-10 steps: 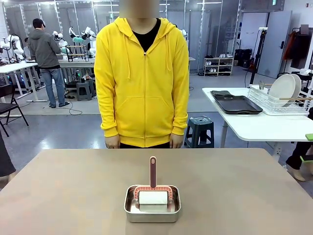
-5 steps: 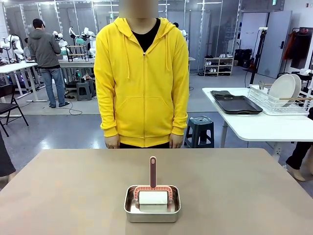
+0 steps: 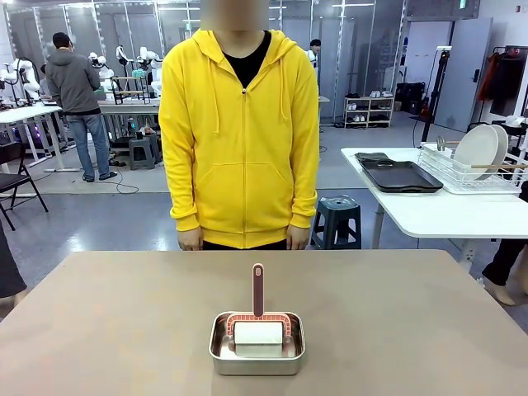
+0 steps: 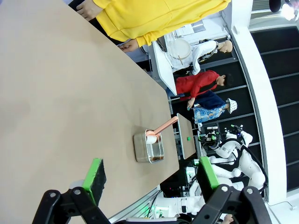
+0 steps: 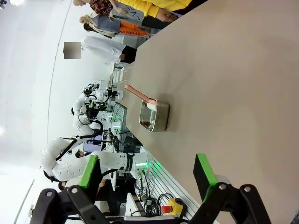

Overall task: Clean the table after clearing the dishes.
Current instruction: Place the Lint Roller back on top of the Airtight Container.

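Tan desk (image 3: 124,322), near edge cut off. Beyond it, person in yellow hoodie (image 3: 239,132). Dishes (image 3: 481,150) racked on side white table, partly hidden. Steel pan (image 3: 257,345) mid-desk holding roller (image 3: 258,326). Left gripper (image 4: 148,179) and right gripper (image 5: 148,175) spread wide, empty.

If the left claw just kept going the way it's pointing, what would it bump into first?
Probably the bare table top. The left gripper hangs open above it, angled along the surface. The steel pan with the roller lies ahead, slightly off-line; depth is hard to judge.
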Robot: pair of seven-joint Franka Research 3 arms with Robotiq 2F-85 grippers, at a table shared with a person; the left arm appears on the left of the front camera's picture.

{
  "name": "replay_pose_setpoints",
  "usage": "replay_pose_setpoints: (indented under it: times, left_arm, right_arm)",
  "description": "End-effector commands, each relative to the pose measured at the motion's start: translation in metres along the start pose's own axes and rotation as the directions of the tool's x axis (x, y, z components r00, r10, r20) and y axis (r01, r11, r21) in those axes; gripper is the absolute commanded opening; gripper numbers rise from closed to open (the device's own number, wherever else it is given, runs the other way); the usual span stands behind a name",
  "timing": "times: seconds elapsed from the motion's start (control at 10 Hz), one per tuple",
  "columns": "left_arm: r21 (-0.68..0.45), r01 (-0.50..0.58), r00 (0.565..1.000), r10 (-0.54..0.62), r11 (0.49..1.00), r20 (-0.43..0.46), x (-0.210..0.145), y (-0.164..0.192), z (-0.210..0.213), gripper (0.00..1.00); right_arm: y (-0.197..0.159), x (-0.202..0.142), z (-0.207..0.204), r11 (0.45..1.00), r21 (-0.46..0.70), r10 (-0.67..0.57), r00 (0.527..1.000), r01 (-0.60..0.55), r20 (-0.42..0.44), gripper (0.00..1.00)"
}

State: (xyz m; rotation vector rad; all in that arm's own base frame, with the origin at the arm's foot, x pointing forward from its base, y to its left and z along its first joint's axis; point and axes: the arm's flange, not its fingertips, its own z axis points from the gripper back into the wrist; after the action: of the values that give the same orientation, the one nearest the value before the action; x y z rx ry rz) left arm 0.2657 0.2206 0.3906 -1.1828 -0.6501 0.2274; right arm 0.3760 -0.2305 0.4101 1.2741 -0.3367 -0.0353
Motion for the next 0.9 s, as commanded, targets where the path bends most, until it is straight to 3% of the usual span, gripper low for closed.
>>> replay_pose_setpoints:
  times: [0.0, 0.8]
  left_arm:
    - [-0.008, -0.017, 1.000, 0.017, 1.000, 0.004, 0.0002, -0.0045, 0.0027, 1.00]
    - [-0.008, -0.017, 1.000, 0.017, 1.000, 0.004, 0.0002, -0.0045, 0.0027, 1.00]
  right_arm:
    - [0.0032, -0.0017, -0.0004, 1.000, 0.000, 0.009, 1.000, -0.009, 0.003, 1.00]
    - [0.0032, -0.0017, -0.0004, 1.000, 0.000, 0.009, 1.000, -0.009, 0.003, 1.00]
